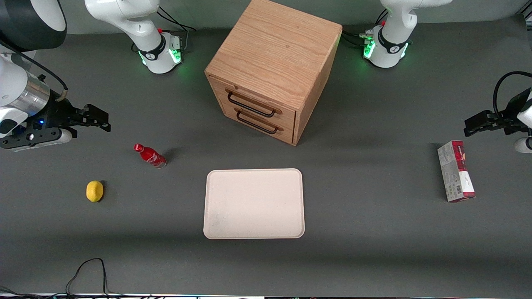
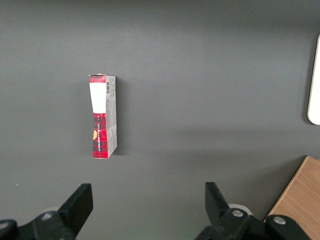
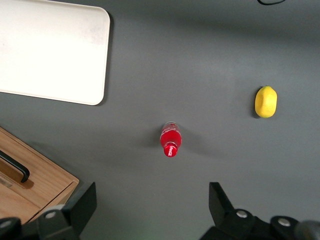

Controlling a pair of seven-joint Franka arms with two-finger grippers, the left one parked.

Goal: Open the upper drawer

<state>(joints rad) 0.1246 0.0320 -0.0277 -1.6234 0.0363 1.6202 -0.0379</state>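
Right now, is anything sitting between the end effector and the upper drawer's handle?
Nothing visible blocks it. The end effector, open, hangs above bare table toward the working arm's end, level with the upper drawer. The red bottle and lemon lie nearer the front camera, off that path.

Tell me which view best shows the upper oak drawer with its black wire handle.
The front view: the upper drawer shows whole and shut, the open gripper far off. The right wrist view catches only one cabinet corner with one handle end; the left wrist view, just bare wood.
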